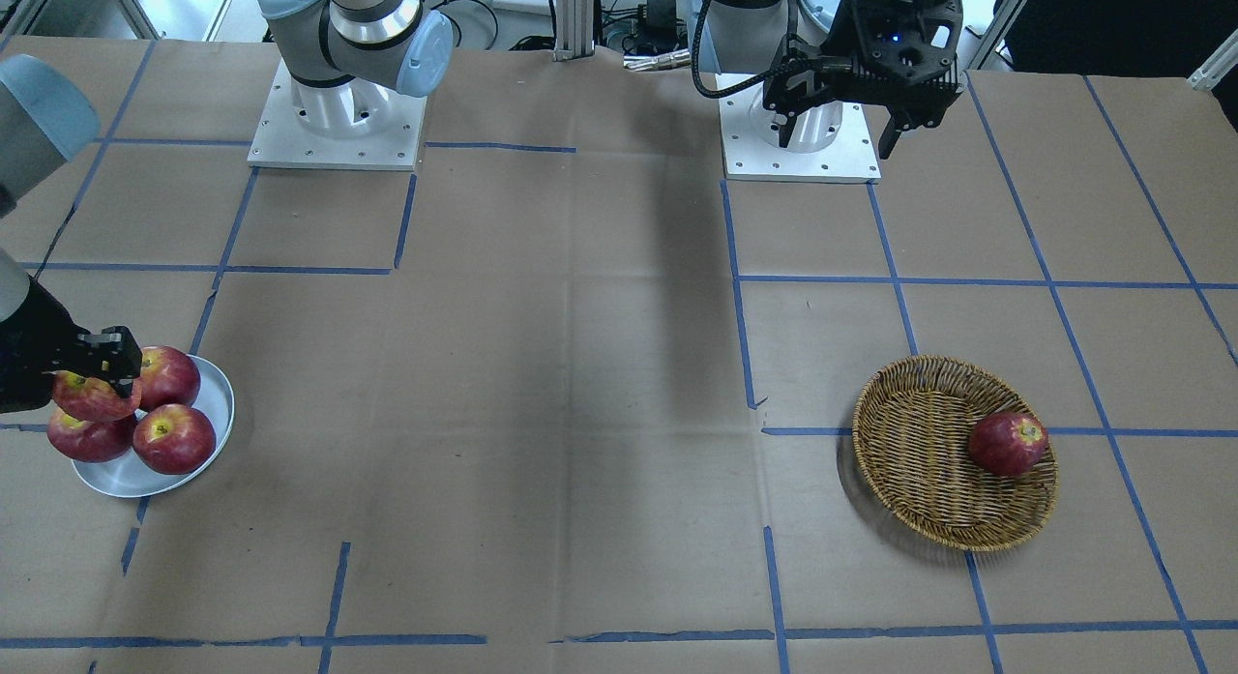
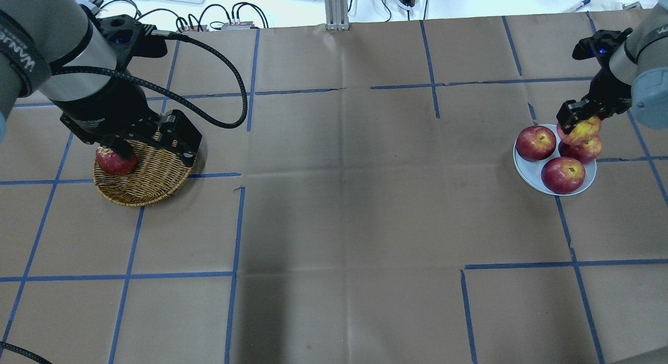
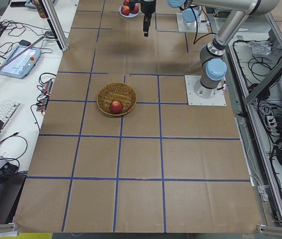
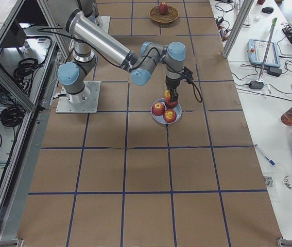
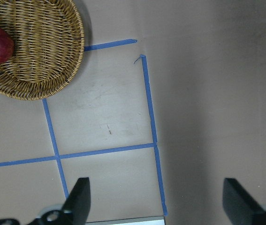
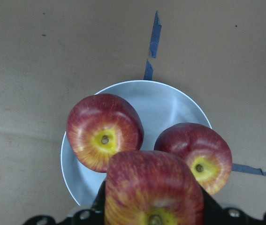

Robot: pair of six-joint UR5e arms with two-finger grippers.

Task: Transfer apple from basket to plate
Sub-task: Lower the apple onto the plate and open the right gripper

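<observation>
The paler, yellow-streaked apple (image 6: 154, 187) is held in my right gripper (image 6: 154, 216), which is shut on it. It hangs just over the near side of the small grey-white plate (image 6: 170, 101). In the front view the held apple (image 1: 87, 395) sits right above one of three red apples on the plate (image 1: 221, 395). I cannot tell whether it touches that apple. The wicker basket (image 1: 919, 461) holds one dark red apple (image 1: 1008, 443). My left gripper (image 5: 158, 201) is open and empty, high above the table beside the basket (image 5: 53, 61).
The three apples (image 2: 535, 142) (image 2: 563, 174) (image 2: 582, 150) fill most of the plate (image 2: 524, 168). Brown paper with blue tape lines covers the table. The arm bases (image 1: 801, 137) stand at the robot's side of the table.
</observation>
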